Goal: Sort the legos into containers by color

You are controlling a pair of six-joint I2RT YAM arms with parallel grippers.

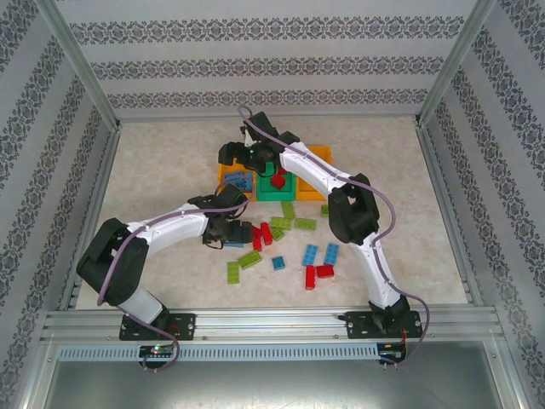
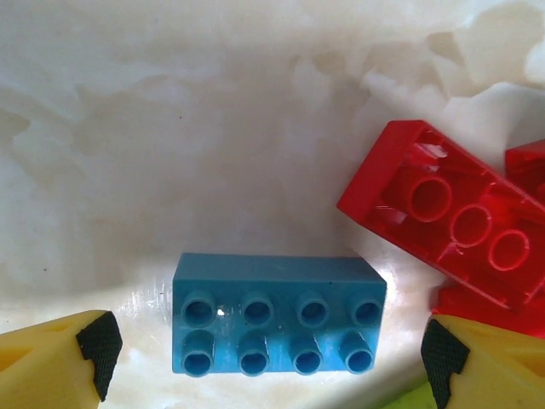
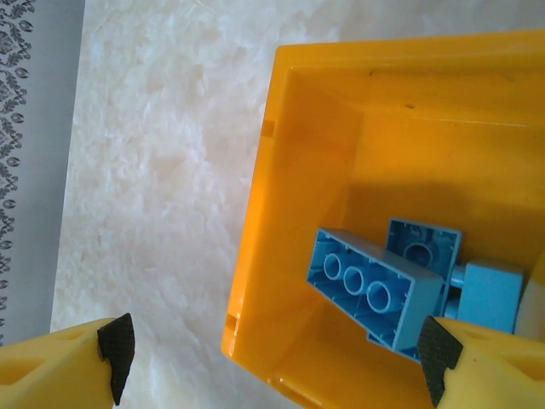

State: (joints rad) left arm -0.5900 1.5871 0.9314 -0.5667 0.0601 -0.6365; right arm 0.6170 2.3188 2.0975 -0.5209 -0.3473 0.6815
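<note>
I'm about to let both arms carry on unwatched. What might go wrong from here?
The left gripper stands open astride the blue brick, but an upturned red brick lies close beside one finger; coming down or closing may nudge or catch it.
The right gripper hangs open across the orange bin wall, one finger over the table; lowering it could strike the rim and shift the bin.

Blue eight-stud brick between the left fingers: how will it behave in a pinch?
Blue brick looks like rigid moulded plastic, so it probably won't deform. Boxy with flat faces, resting on the table, it shouldn't roll. Its glossy sides may slip.
</note>
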